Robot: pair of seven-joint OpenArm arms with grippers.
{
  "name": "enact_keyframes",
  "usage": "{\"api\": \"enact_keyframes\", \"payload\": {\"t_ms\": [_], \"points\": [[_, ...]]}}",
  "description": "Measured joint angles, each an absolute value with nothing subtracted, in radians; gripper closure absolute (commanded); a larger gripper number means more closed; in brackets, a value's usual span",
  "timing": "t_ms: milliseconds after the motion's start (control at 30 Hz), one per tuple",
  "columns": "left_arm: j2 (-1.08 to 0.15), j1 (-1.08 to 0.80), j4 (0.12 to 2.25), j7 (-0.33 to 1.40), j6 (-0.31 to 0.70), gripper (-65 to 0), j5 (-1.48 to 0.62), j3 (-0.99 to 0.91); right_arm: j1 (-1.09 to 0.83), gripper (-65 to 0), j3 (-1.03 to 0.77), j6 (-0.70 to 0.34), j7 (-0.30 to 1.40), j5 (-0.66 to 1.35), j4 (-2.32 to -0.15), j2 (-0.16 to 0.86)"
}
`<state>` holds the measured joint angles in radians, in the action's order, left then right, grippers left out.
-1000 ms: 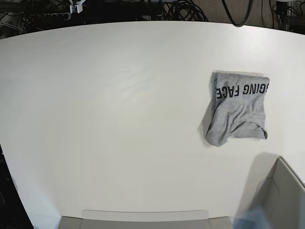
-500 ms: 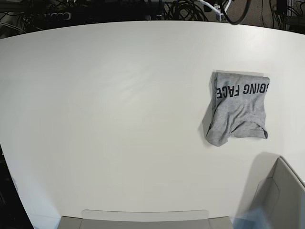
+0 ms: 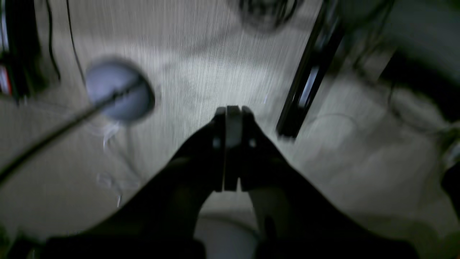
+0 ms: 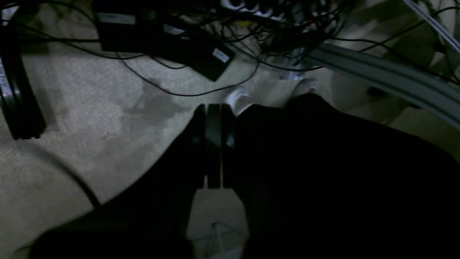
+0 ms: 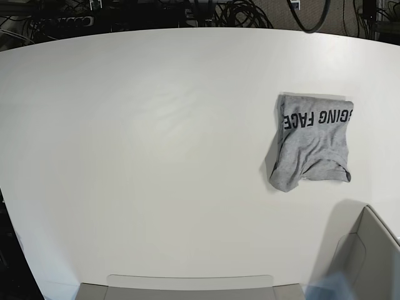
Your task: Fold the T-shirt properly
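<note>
We are seeing the T-shirt (image 5: 312, 142) lying as a folded, slightly uneven bundle toward three o'clock on the bench (image 5: 156, 156); folding is probably finishing. Left pincer (image 3: 231, 118) and right pincer (image 4: 213, 115) are both hanging clamped together, carrying nothing

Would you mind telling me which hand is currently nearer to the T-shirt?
Right, probably: the T-shirt lies on the right arm's side of the table. Neither hand is over it; the left hand and right hand, both shut, face carpet and cables.
</note>
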<state>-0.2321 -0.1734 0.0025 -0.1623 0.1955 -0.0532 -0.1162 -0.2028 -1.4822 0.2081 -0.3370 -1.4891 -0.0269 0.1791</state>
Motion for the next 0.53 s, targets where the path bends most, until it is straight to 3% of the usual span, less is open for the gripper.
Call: {"api": "enact_keyframes", "payload": {"t_ms": [533], "points": [[-0.230,-0.148,-0.002,-0.159,0.194,0.0,-0.056,-0.116,-0.194,0.0,-1.482,0.210,-0.338,-1.489,-0.026,0.146]]}}
